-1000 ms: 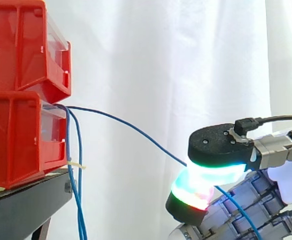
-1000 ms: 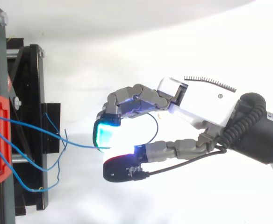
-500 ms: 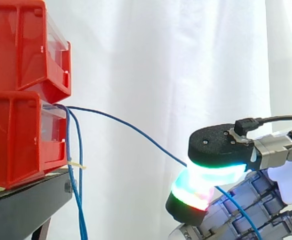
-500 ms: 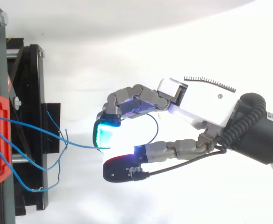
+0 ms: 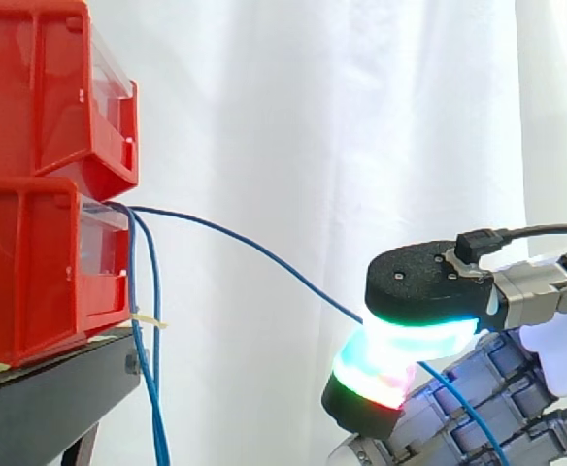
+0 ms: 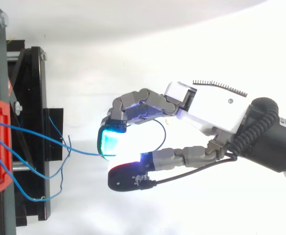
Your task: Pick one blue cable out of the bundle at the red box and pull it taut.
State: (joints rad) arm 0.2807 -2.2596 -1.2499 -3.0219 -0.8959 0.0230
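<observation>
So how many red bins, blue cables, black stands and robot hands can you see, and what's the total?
Red bins: 2, stacked
Blue cables: 3
Black stand: 1
Robot hand: 1, pinching one of the cables
Total: 7

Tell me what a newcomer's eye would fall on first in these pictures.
First comes the hand at the right, its pads glowing green and red as they pinch one blue cable. That cable slopes up in a slight curve to the stacked red bins at the left. There, more blue cables hang down past the black stand.
</observation>
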